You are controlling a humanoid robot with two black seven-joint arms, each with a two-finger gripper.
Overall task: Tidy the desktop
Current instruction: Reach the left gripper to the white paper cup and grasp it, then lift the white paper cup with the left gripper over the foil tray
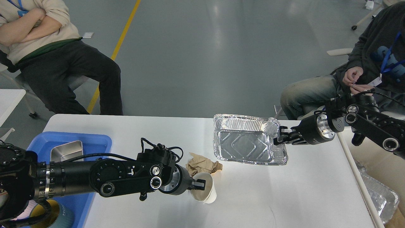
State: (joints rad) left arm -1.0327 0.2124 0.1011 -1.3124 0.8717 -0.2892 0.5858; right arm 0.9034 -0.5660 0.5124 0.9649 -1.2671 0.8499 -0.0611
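Spreading wide below both arms, the white matte desktop (284,196) has rounded corners and faint scuffs; left gripper (202,184) clamps a paper cup (207,190), right gripper (280,136) pinches a foil tray (246,142).

Both arms reach inward, left gripper (200,184) and right gripper (280,135) each clamped.

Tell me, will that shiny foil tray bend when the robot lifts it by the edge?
Probably a bit. The foil tray looks thin and crinkly, and its rim is already crumpled where the right gripper pinches it, so it may flex or dent. It looks empty, so it is likely very light and could slide easily on the smooth desktop.
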